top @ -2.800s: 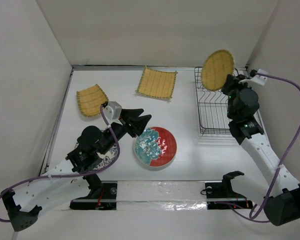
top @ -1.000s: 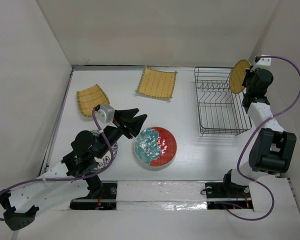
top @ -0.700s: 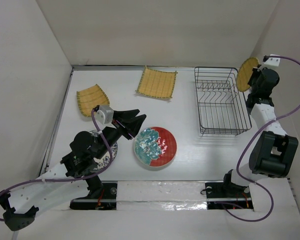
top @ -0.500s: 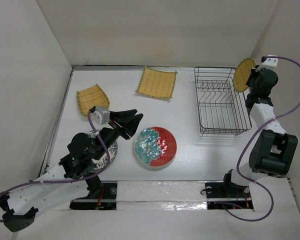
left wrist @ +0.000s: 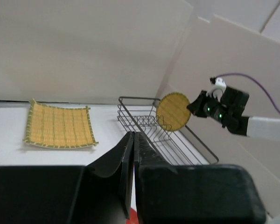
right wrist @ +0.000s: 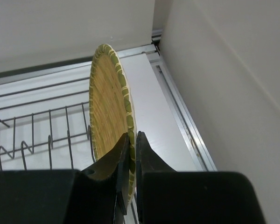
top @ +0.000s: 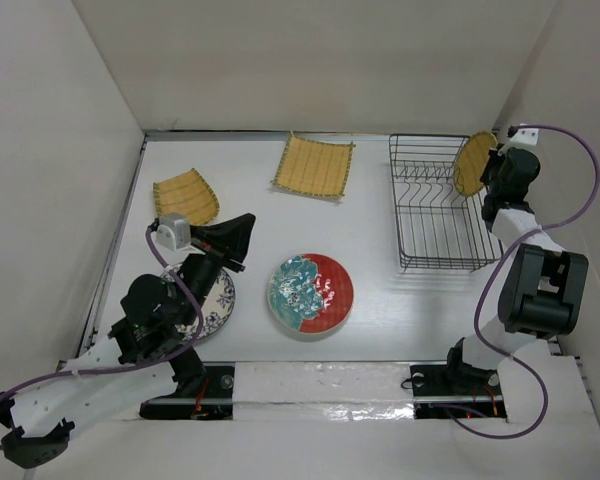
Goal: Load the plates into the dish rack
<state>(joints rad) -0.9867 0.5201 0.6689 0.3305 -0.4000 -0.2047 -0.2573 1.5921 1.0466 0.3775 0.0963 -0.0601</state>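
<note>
the left gripper has its jaws pressed together, empty; a square yellow plate lies flat on the table; the right gripper holds the small round yellow plate upright at the dish rack's far side

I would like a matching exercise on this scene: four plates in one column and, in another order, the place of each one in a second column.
1. small round yellow plate
2. red plate
3. speckled plate
4. square yellow plate nearer the dish rack

a. flat, centre of the table's near side
b. flat, far edge
c. on edge in the right gripper
d. partly under the left arm

Pairs: 1-c, 2-a, 3-d, 4-b
</note>
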